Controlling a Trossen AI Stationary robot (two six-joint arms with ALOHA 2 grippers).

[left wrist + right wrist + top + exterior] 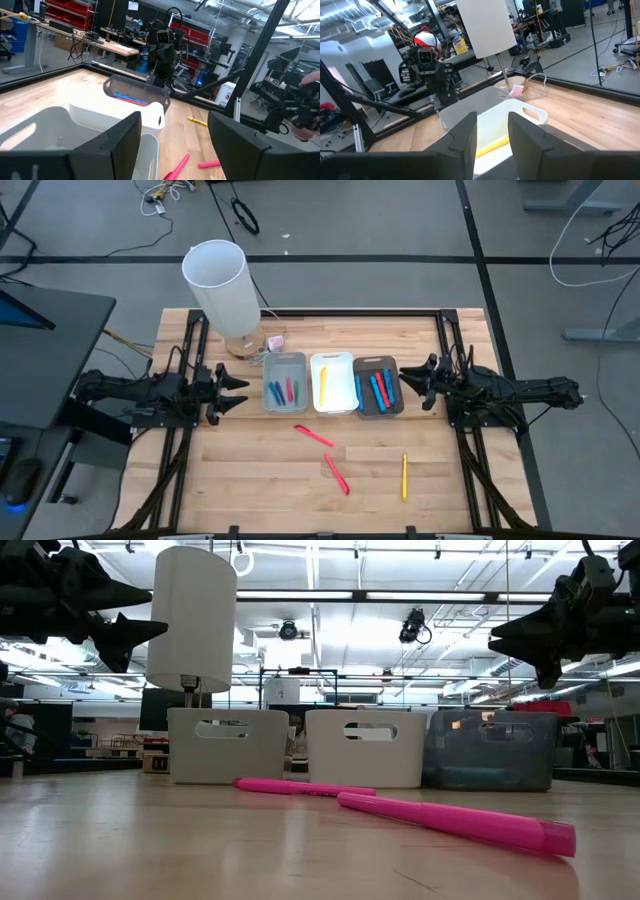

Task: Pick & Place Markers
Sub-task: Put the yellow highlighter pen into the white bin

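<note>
**Loose markers in front of the bins, both arms waiting**

While three markers lie loose on the tabletop (250, 480), both grippers hover beside the row of bins, well apart from them. The two red markers (314, 436) (337, 474) lie slantwise near the middle, in front of the white bin (333, 359); the yellow marker (404, 477) lies with its long axis front to back, in front of the dark bin (381, 412). Sorted markers already rest in the clear bin (284, 358), the white bin and the dark bin. The right gripper (408, 379) hangs just beside the dark bin and seems nearer the yellow marker; its jaws stand narrowly apart and hold nothing. The left gripper (238, 390) hangs beside the clear bin, jaws wide apart and empty, somewhat nearer the red pair.
</note>
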